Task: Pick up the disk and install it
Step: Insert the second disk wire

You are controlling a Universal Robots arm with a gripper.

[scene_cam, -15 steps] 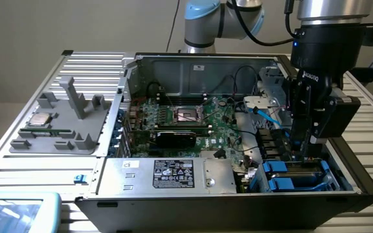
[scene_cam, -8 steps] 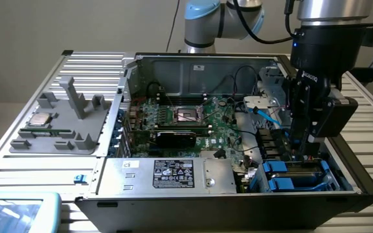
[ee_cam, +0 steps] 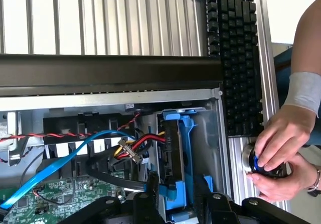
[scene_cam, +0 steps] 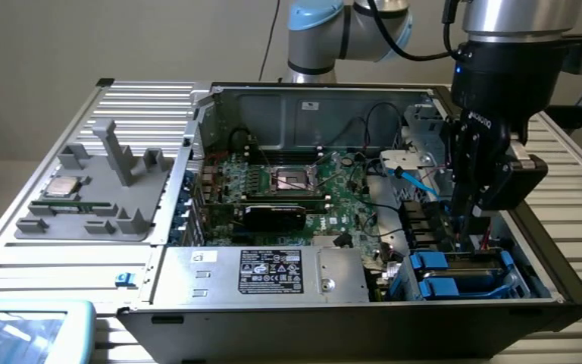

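The disk (ee_cam: pixel 176 138) stands on edge in the drive bay of the open computer case (scene_cam: pixel 493 311), its blue carrier rail and dark edge facing the wrist camera. My gripper (ee_cam: pixel 176 186) reaches down into that bay and is part shut, one black finger (ee_cam: pixel 152 191) on each side of the blue carrier and close against it. I cannot tell whether the fingers touch it. In the exterior view the gripper (scene_cam: pixel 463 224) hangs low at the case's right side, just behind two blue carrier ends (scene_cam: pixel 433 262).
Red, black and blue cables (ee_cam: pixel 128 143) crowd the bay beside the disk. The motherboard (scene_cam: pixel 291 189) and a grey power supply box (scene_cam: pixel 261 271) fill the case. A person's hands (ee_cam: pixel 281 148) work beside a keyboard (ee_cam: pixel 233 58) outside the case. A grey fixture with a CPU chip (scene_cam: pixel 64 186) lies at the exterior view's left.
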